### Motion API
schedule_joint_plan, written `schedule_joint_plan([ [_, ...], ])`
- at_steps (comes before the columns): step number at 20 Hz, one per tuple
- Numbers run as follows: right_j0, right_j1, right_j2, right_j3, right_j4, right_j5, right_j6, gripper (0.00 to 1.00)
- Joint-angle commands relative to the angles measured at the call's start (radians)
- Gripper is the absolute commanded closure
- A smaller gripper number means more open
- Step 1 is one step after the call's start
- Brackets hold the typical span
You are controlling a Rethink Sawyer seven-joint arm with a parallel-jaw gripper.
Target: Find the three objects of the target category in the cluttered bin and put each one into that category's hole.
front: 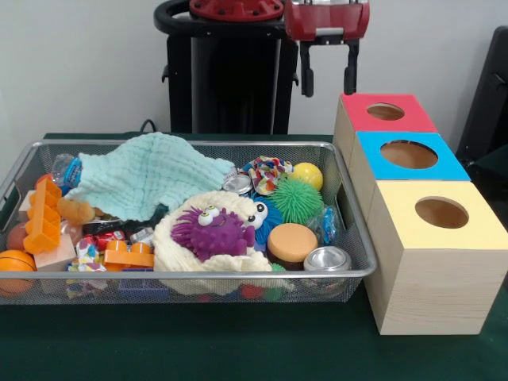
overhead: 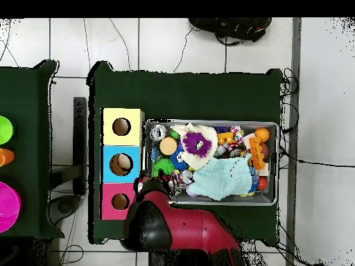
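Your robot's hand (front: 329,81) hangs released and empty above the bin's corner by the red box (front: 386,119), while the cluttered bin (front: 350,238) sits on the table (front: 238,349) just beside three boxes.

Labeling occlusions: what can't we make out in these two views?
- Whatever lies under the mint cloth in the wire bin: hidden in both views.
- Blue box hole: something pale inside, unidentifiable, overhead.
- Bin's corner near the claw: covered by the arm overhead.

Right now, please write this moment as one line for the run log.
gripper: open, empty, raised over bin's corner beside red-topped box | wire bin: full, toys under mint cloth | boxes' holes: red, blue, yellow | nothing grasped
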Motion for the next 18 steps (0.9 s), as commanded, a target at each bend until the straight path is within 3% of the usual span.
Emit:
schedule_joint_plan([
  [1,-0.005,0.101,0.071,-0.076,-0.039,0.060,0.074,0.00],
  [8,-0.065,0.135,0.116,-0.102,-0.019,0.124,0.049,0.00],
  [18,-0.197,0.162,0.245,-0.095,-0.013,0.163,0.021,0.00],
])
